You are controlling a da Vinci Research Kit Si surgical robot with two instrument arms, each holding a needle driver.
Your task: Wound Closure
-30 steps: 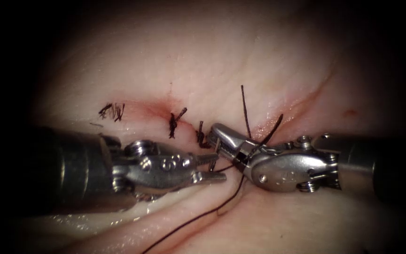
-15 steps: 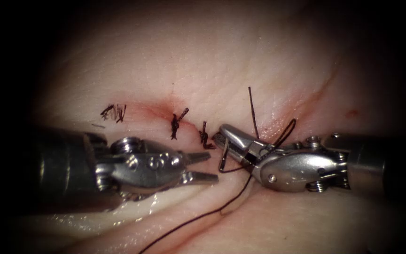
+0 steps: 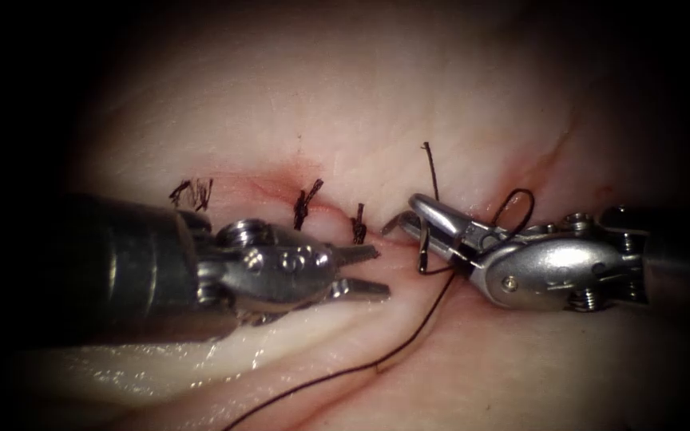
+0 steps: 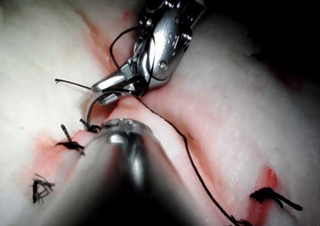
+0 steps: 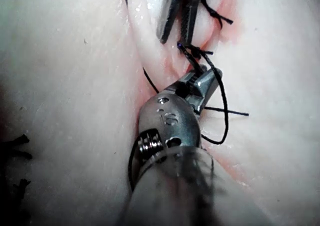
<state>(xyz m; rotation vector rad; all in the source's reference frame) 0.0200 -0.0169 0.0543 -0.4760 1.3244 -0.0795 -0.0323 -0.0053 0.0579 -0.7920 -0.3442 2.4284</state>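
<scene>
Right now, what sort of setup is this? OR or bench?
Likely a bench suturing rig: pale pork-belly tissue with black knotted stitches, the right steel needle driver gripping a curved needle, the left steel needle driver open and empty.

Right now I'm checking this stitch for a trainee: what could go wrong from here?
1. The right tool holds the needle, which hangs close over the tissue; its tip might scratch the surface.
2. Thread loops around the right tool's jaws and could snag there.
3. The left tool is open and holds nothing, near the knots; it might catch them.
</scene>
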